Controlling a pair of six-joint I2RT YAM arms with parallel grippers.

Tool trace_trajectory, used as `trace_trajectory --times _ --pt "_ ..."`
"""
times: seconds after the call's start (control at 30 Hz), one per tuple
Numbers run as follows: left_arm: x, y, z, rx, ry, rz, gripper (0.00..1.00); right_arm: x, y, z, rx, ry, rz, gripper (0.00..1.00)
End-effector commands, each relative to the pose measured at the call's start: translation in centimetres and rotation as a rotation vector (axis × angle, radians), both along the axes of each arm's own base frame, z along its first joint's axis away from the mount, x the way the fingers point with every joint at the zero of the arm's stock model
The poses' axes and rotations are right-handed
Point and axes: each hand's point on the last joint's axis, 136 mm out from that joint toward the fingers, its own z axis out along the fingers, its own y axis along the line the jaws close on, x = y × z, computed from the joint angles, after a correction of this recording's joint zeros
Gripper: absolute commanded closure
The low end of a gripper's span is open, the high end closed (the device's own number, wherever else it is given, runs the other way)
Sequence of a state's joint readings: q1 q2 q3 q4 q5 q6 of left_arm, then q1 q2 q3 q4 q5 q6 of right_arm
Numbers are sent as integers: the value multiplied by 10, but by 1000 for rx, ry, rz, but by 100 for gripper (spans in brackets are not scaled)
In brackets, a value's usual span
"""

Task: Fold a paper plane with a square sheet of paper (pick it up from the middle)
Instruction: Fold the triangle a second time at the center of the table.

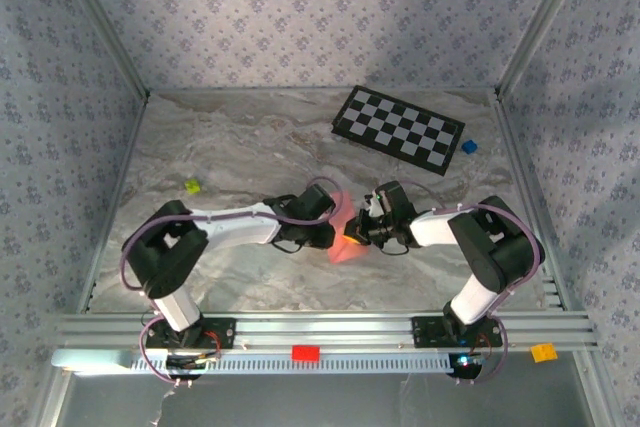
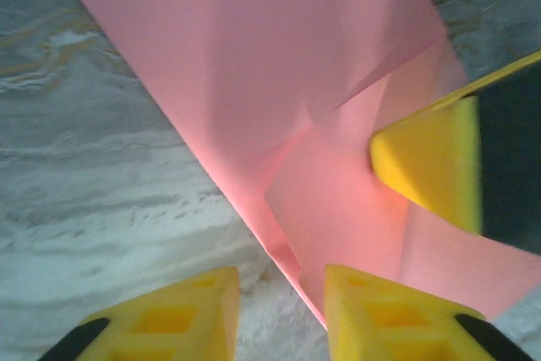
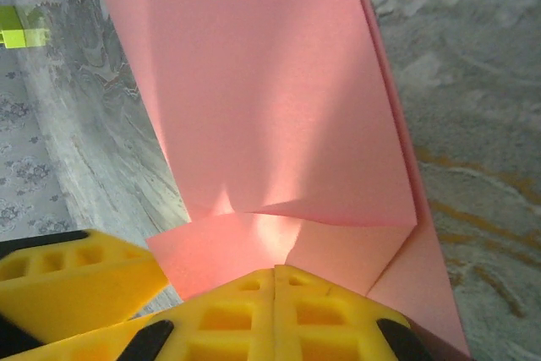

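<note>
Pink paper [image 1: 346, 235] sits between my two hands near the middle of the table [image 1: 230, 147], partly folded, with a flap creased across it. My right hand [image 3: 275, 285] is pinched tight on one edge, its fingers pressed together with the sheet between them. My left hand [image 2: 277, 285] stands narrowly parted, and the paper's edge runs down just beside one finger, unclamped. A checkered board [image 1: 398, 129] lies well apart, toward the far side.
</note>
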State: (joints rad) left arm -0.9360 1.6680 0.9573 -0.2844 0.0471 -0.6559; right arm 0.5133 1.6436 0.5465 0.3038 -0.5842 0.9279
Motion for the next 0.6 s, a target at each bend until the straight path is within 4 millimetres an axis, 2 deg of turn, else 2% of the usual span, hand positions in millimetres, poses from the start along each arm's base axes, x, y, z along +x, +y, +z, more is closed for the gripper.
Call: trace_trajectory --times 0.0,0.13,0.23,0.43,0.57 --pt "2 2 37 -52 -26 48 67 -12 -18 -28 -102 73 -50 97" --pt "-6 -12 57 -190 -9 58 76 -11 -19 -28 -97 73 -63 97" --pt "-15 -28 61 -288 38 38 86 -11 -18 -28 -96 74 -66 97" --pt "-29 -54 42 -329 131 3 95 -11 -18 -29 -97 76 -66 97" --pt "-28 -58 25 -302 159 23 97 -12 -19 -30 -98 80 -65 97"
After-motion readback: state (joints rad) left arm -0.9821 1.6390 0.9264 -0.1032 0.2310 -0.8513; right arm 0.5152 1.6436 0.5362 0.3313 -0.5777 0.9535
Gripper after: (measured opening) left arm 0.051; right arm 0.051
